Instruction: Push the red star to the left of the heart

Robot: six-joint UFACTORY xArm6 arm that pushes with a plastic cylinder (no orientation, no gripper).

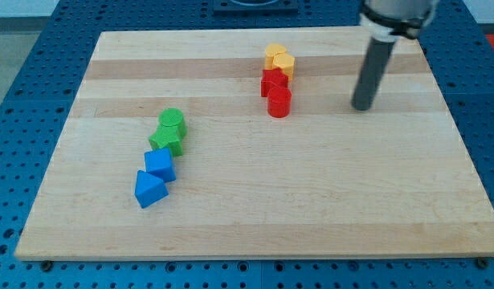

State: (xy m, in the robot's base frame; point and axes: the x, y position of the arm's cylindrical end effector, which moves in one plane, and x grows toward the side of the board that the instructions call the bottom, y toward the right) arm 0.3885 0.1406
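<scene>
The red star (pixel 272 81) sits near the board's top middle, touching a red cylinder (pixel 279 102) just below it. Right above the star is a yellow hexagon (pixel 285 64), with another yellow block (pixel 274 54) at its upper left; its shape is unclear. The four form a tight column. My tip (pixel 361 107) is on the board at the view's right of this column, about a hundred pixels from the red cylinder and slightly below the star's level, touching no block.
A second cluster lies at the left middle: a green cylinder (pixel 173 120), a green star (pixel 166 140), a blue cube-like block (pixel 160 164) and a blue triangular block (pixel 149 189). The wooden board (pixel 311 193) lies on a blue perforated table.
</scene>
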